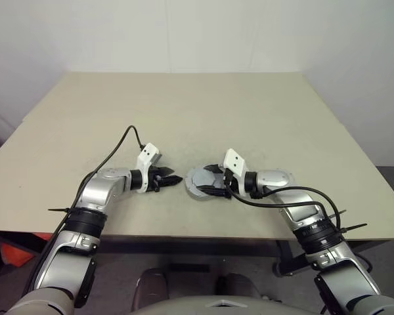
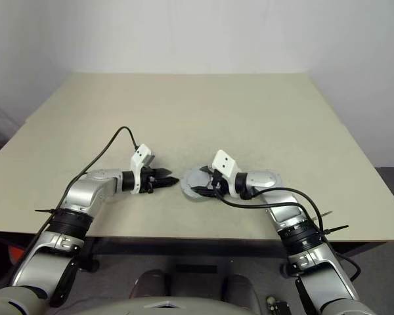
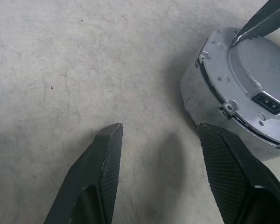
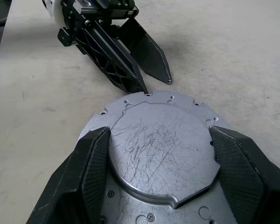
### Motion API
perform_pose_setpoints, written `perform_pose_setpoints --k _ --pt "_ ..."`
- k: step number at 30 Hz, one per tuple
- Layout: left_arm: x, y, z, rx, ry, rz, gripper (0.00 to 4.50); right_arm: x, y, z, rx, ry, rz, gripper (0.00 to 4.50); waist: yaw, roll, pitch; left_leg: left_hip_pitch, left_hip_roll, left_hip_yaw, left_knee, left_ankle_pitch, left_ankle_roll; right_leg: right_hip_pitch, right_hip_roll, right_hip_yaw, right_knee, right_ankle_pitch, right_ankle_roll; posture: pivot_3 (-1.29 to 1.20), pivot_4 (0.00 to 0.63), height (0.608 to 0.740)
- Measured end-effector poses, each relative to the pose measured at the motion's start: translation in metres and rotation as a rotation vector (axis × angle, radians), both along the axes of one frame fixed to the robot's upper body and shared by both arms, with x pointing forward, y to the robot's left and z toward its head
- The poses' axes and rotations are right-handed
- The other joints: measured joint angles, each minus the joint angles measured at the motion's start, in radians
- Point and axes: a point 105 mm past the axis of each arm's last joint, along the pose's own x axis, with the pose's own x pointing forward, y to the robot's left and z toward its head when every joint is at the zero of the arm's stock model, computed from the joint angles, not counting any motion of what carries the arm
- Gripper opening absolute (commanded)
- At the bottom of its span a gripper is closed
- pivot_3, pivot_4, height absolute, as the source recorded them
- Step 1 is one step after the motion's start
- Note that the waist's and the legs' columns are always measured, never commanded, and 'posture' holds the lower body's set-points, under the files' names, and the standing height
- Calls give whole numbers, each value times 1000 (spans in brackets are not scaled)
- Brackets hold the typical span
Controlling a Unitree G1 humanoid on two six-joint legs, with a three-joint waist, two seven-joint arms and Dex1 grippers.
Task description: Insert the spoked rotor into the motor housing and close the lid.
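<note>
Table (image 1: 184, 105): a pale beige top with a speckled, scuffed surface, set against a white wall.

Motor housing (image 3: 200, 100): a grey round body standing on the near middle of the table, between the two grippers; its windings are covered and the spoked rotor cannot be seen.

Lid (image 4: 161, 149): a dull grey scratched disc lying flat on top of the housing, notches and small screw holes round its edge, a small dark rectangular socket near the rim.

Right gripper (image 4: 161, 156): black fingers spread wide, one on each side of the raised centre of the lid.

Left gripper (image 1: 173, 180): fingers spread apart and holding nothing, tips just left of the housing.

Writing: no brand, label or lettering can be read on any part.
</note>
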Motion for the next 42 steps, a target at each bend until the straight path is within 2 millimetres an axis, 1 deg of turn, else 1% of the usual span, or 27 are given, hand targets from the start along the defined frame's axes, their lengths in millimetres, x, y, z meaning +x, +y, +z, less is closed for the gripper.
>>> perform_pose_setpoints --k 11,19,25,42 --pt "-1 0 -1 3 9 3 2731 1 1 -2 -9 -8 4 2942 0 0 0 1 0 0 0 0 0 3 0 0 0 0 0 0 0 740" --pt "-3 -1 -1 4 12 2 2731 4 1 -6 -17 -9 6 2942 -1 -1 -1 8 0 0 0 0 1 10 0 0 0 -1 2 0 0 740" --pt "-6 0 -3 4 22 3 2731 5 1 -7 -19 0 12 2942 -1 -3 -3 8 1 0 0 0 1 11 0 0 0 -1 1 0 0 740" --pt "-6 -1 -3 5 22 3 2731 8 5 -3 32 42 -9 2942 -2 -3 -3 4 1 0 -1 0 1 6 0 0 -1 0 0 0 0 740"
